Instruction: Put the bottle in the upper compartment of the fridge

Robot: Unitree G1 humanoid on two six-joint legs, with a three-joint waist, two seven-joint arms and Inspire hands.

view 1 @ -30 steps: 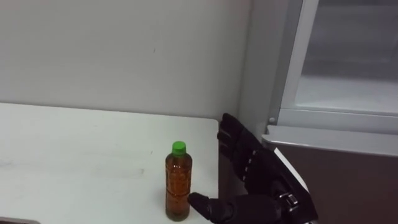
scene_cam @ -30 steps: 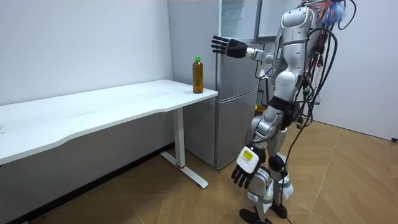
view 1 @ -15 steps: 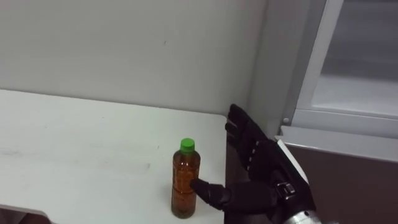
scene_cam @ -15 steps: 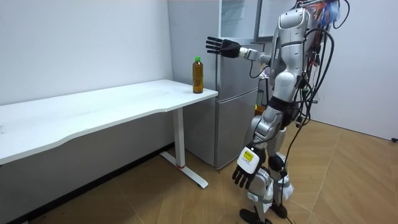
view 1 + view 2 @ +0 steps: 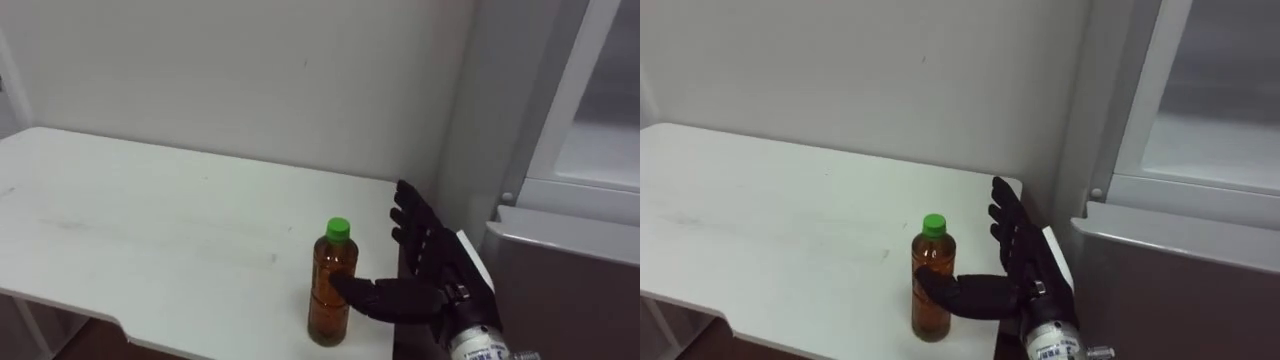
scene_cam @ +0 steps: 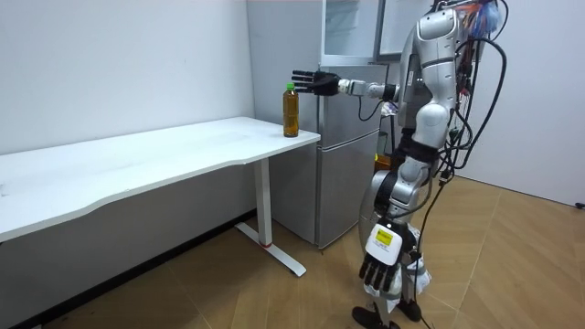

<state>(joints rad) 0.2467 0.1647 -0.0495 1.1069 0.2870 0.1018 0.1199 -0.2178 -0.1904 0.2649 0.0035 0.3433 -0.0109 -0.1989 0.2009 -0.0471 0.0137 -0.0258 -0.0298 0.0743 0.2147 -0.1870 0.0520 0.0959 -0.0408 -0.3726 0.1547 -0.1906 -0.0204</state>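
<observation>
Left eye view shows the right hand (image 5: 436,272) just beside the green-capped amber plastic bottle (image 5: 330,258) on the white counter (image 5: 150,230). Its fingers (image 5: 410,218) are straight and spread apart.

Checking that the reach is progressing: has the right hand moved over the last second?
Yes. In the room view the right hand has moved left, closing on the bottle, which stands on the white table.

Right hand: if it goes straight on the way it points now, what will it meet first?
Likely the amber plastic bottle with green cap: the thumb of the open black right hand overlaps it; the fingers aim past, toward the white wall.
</observation>
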